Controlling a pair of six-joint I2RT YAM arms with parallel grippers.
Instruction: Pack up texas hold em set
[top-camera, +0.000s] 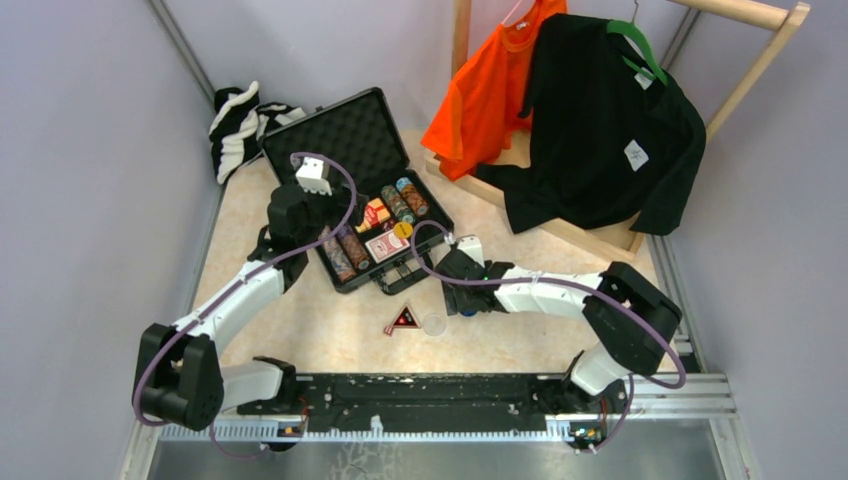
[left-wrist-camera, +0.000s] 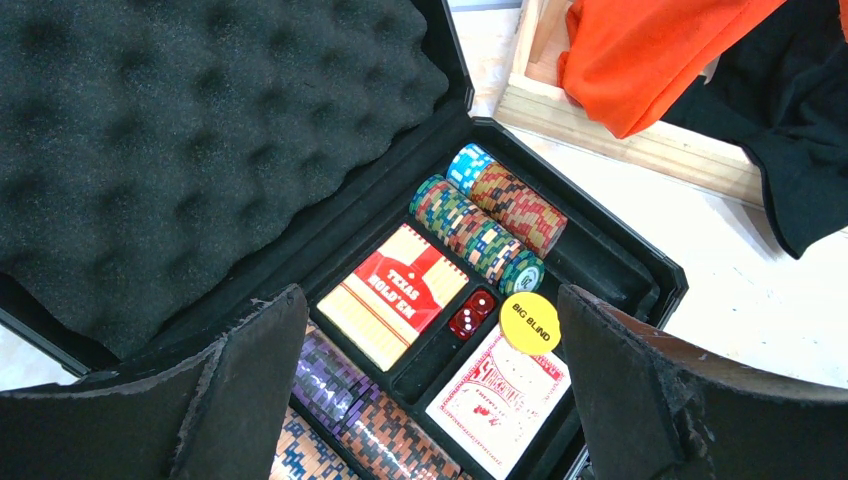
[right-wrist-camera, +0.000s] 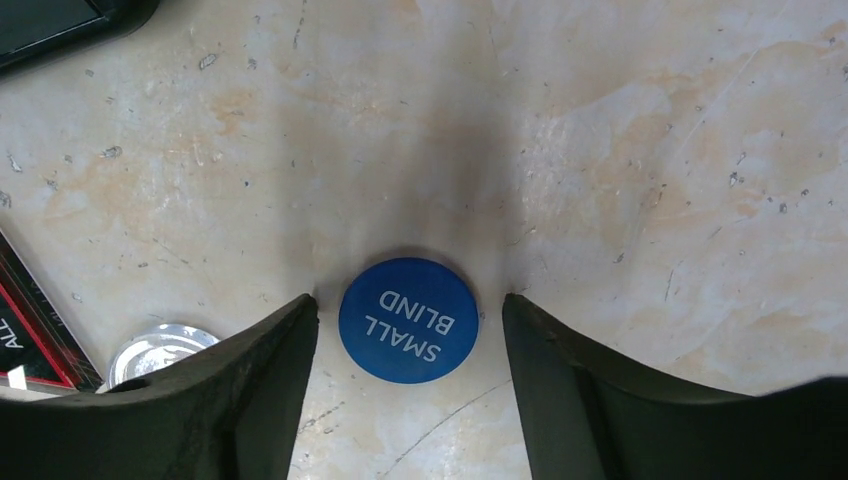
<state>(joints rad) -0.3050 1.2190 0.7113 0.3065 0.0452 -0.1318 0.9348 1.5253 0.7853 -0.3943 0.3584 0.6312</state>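
- Top external view: a black hard briefcase with egg-crate foam lining (top-camera: 340, 135) is laid open on the beige table (top-camera: 320, 335), with both arms stretched toward it.
- The left gripper (left-wrist-camera: 430, 295) is held above the case's tray, its jaws spread wide and nothing gripped between them.
- Rows of multicoloured poker chips (left-wrist-camera: 480, 225), a red card deck (left-wrist-camera: 392, 295) and red dice (left-wrist-camera: 471, 314) are seated in the tray's compartments; a round yellow "BIG BLIND" disc (left-wrist-camera: 530, 322) is laid beside the dice.
- The right gripper (right-wrist-camera: 410, 305) is lowered to the table beside the case, jaws apart, with a round blue "SMALL BLIND" disc (right-wrist-camera: 408, 320) lying flat between the fingers and untouched by them.
- A clear round disc (top-camera: 434, 323) and a black-red triangle (top-camera: 402, 320) are seen on the table, near the case's front edge.
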